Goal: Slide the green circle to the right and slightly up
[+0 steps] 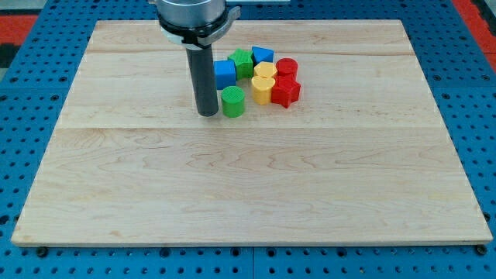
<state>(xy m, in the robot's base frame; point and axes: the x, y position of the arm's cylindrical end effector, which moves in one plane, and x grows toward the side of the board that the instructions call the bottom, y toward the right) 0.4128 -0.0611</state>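
One dark rod stands on the wooden board (116, 194), my tip (207, 113) touching the left side of the green circle (232, 102). No gripper is fitted, so nothing is grasped. Other blocks cluster just beyond, to the right.

This is a lab bench set up for robot trials, not a home or a shop. A pale wooden board (248, 178) of glued planks lies flat on a blue perforated base (23, 155) with a regular grid of holes, the kind used for fixing test rigs. At the view's top corners a red surface (480, 12) shows beyond the base. A metal arm mount (194, 15) with a dark rod hangs over the board. The only loose things are small plain coloured blocks (260, 74) in a cluster, simple test pieces.
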